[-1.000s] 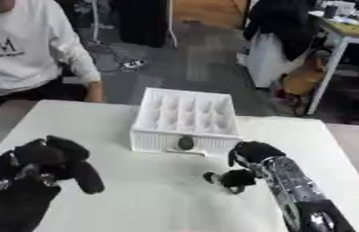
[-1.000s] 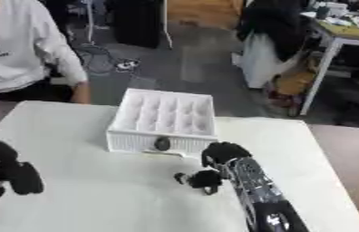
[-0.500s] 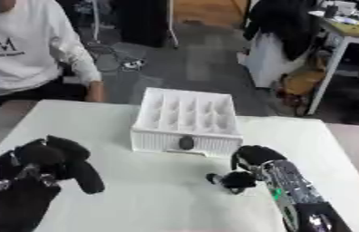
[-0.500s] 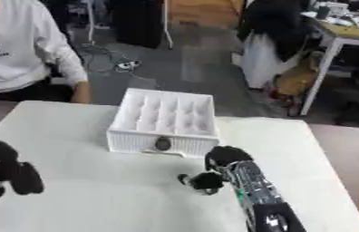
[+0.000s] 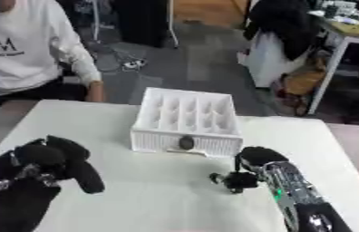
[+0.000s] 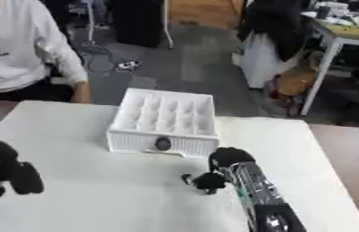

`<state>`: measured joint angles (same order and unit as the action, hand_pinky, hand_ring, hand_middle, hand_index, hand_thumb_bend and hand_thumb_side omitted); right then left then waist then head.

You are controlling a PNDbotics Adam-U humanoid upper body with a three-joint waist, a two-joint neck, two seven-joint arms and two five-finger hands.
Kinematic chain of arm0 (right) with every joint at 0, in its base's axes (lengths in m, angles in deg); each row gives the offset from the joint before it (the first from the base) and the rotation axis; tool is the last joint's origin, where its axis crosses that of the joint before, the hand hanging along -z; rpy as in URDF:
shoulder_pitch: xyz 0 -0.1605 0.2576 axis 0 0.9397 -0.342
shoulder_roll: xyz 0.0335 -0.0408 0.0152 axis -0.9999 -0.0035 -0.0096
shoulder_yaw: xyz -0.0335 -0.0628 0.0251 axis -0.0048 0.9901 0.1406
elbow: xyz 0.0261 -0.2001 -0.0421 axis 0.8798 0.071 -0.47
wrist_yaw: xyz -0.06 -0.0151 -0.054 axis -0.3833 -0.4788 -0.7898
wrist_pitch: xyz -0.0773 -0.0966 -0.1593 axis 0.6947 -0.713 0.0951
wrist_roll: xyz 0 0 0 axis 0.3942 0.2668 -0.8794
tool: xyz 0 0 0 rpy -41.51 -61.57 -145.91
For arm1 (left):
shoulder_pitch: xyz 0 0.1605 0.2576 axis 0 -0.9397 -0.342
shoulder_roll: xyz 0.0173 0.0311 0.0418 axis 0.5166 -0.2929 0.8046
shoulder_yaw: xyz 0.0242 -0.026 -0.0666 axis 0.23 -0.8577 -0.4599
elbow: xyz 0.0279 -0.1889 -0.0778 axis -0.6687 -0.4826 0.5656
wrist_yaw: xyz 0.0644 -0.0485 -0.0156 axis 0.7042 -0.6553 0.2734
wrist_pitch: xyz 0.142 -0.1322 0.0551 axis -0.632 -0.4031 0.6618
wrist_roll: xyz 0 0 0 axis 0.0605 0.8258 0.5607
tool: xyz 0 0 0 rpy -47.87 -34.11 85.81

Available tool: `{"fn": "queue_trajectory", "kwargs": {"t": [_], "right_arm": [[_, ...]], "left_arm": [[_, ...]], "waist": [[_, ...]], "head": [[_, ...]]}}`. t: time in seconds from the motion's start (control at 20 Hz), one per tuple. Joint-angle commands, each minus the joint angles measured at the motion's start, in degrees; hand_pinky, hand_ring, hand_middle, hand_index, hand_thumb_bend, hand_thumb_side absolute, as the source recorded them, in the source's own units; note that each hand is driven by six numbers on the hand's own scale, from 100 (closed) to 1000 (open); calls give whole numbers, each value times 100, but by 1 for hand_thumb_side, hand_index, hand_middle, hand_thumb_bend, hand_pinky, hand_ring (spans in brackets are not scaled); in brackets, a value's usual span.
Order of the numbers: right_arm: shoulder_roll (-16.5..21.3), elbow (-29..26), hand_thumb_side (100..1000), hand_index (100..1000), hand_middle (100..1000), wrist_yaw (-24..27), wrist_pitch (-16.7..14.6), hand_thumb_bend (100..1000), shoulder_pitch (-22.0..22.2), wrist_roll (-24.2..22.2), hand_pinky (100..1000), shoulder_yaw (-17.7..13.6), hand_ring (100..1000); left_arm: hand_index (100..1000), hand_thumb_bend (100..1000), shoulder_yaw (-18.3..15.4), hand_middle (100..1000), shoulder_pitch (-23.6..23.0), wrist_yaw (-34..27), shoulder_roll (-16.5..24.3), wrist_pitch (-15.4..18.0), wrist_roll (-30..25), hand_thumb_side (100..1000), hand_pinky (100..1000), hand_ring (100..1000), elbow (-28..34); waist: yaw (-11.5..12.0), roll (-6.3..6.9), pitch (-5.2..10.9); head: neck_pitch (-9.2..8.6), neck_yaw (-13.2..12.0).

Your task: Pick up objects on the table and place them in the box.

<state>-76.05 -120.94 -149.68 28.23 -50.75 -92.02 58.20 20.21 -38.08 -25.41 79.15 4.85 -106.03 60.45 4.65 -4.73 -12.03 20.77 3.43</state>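
Fingers of the left hand (image 5: 48, 161) are curled over at the lower left of the white table (image 5: 135, 199), holding nothing, the hand raised well above the tabletop. Further right, near the middle, stands the white plastic box with ribbed outer walls (image 5: 187, 120), a small dark oval mark on its near face. Just in front of that box and to the right, the right hand (image 5: 254, 163) reaches down to the table, its fingers bent and holding nothing, outside the box.
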Motion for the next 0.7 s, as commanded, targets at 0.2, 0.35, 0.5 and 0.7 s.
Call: {"fn": "queue_trajectory", "kwargs": {"t": [0.2, 0.35, 0.5, 0.7], "right_arm": [[33, -27, 1000, 745, 722, -31, 25, 535, -120, 25, 241, -57, 490], [31, -41, 1000, 748, 724, -23, 28, 539, -124, 54, 240, -55, 490], [31, -62, 1000, 748, 725, -55, 36, 539, -139, 84, 240, -59, 490], [36, -98, 1000, 747, 725, -106, 79, 550, -177, 91, 240, -82, 490]], "left_arm": [[847, 464, -54, 770, 51, 18, 102, -1, 19, 689, 600, 581, 89], [847, 464, -54, 770, 50, 19, 102, 0, 18, 689, 600, 581, 89], [847, 464, -53, 771, 47, 19, 102, -2, 17, 689, 600, 581, 89], [847, 464, -48, 771, 42, 18, 104, -10, 16, 689, 600, 581, 89]], "waist": [[1, 38, 70], [2, 39, 70], [3, 37, 73], [1, 29, 88]], "head": [[-45, -59], [-45, -60], [-40, -64], [-34, -67]]}}
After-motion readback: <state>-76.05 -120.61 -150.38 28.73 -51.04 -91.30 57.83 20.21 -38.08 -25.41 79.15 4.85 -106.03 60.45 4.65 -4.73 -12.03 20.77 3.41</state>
